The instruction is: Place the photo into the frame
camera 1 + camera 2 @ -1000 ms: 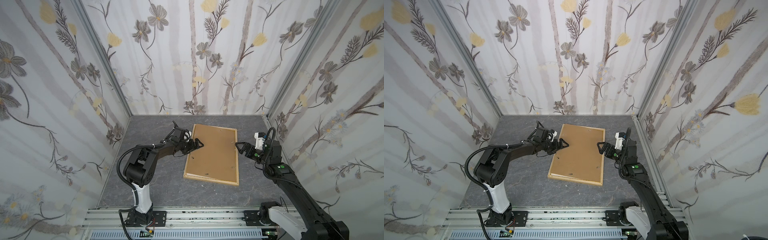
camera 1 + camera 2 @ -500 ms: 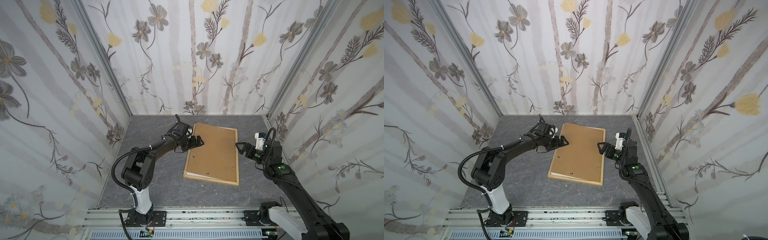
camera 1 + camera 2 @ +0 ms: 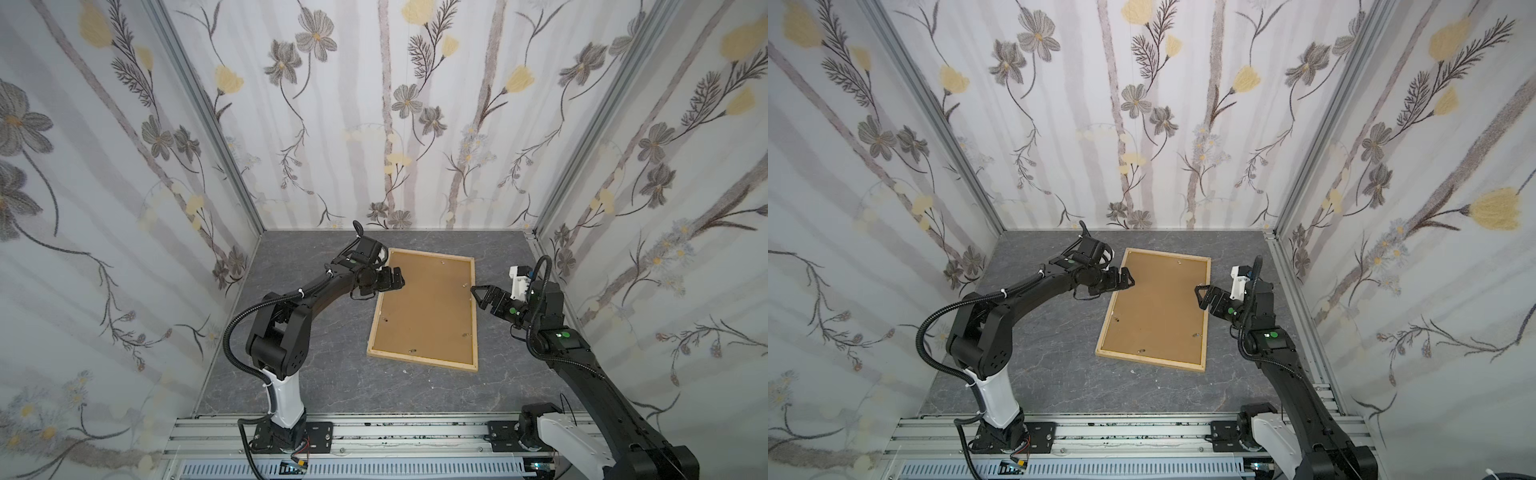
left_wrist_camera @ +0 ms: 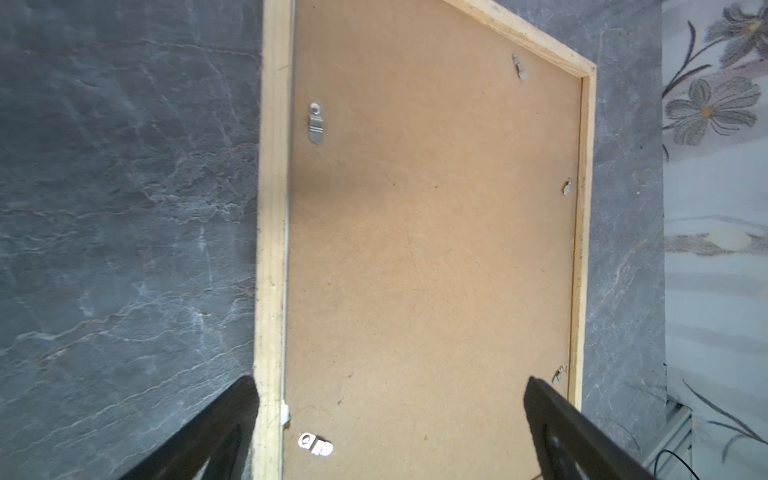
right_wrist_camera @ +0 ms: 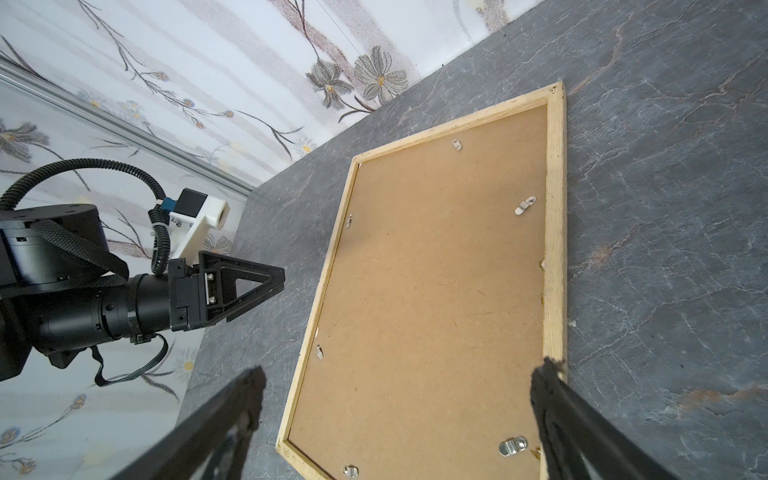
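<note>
Lying back-up on the worktop, the frame hasn't moved, and its backing panel sits inside. The photo is hidden, probably beneath the panel. Only the left claw has edged along the rim. It and the right claw gape empty, so insertion looks done.

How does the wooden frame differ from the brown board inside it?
The frame is pale wood in thin strips; the board is one flat brown sheet. The frame runs around the outside and is larger; the board sits inside it. The board carries small metal clips; the frame strips look bare. Both are rectangular and lie flat on the grey table.
</note>
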Robot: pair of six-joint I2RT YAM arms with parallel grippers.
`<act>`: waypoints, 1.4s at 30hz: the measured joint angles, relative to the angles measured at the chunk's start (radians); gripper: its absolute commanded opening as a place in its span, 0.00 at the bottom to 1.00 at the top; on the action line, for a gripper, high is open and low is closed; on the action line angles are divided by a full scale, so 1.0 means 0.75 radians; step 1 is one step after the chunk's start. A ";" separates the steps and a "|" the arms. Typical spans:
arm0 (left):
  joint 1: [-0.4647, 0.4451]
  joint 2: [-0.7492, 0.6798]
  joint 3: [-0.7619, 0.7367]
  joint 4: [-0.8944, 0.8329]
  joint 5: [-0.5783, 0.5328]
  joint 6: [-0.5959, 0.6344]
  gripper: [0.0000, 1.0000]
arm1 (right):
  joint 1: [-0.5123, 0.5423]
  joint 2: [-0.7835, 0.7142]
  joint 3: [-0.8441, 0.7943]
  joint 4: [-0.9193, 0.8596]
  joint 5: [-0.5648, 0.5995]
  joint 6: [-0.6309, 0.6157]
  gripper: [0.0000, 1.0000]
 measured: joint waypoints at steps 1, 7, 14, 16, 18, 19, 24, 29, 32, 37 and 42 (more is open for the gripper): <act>0.008 0.009 -0.010 0.013 -0.001 0.001 1.00 | -0.001 0.011 -0.004 0.000 0.004 0.001 1.00; 0.072 0.040 -0.174 0.132 -0.020 -0.056 0.98 | -0.002 0.153 -0.028 -0.012 0.022 -0.010 1.00; 0.079 0.051 -0.312 0.323 0.025 -0.151 0.93 | 0.037 0.376 -0.094 0.005 -0.007 -0.010 1.00; 0.080 0.042 -0.359 0.389 0.046 -0.178 0.91 | 0.077 0.444 -0.096 0.010 -0.001 -0.013 1.00; 0.081 0.019 -0.413 0.455 0.058 -0.210 0.88 | 0.124 0.513 -0.096 0.027 0.017 -0.023 1.00; 0.080 0.003 -0.443 0.479 0.063 -0.222 0.86 | 0.142 0.542 -0.096 0.033 0.025 -0.023 1.00; 0.070 -0.084 -0.600 0.597 0.070 -0.290 0.80 | 0.208 0.633 -0.068 0.102 0.074 -0.035 1.00; 0.056 -0.177 -0.741 0.700 0.030 -0.351 0.76 | 0.243 0.678 -0.039 0.144 0.138 -0.037 1.00; 0.038 -0.255 -0.835 0.725 0.012 -0.396 0.76 | 0.247 0.688 -0.027 0.144 0.151 -0.040 1.00; 0.001 -0.397 -0.960 0.718 0.020 -0.460 0.80 | 0.253 0.677 -0.026 0.125 0.171 -0.044 1.00; 0.005 -0.447 -0.967 0.705 0.033 -0.456 0.89 | 0.261 0.640 -0.037 0.074 0.172 -0.044 0.99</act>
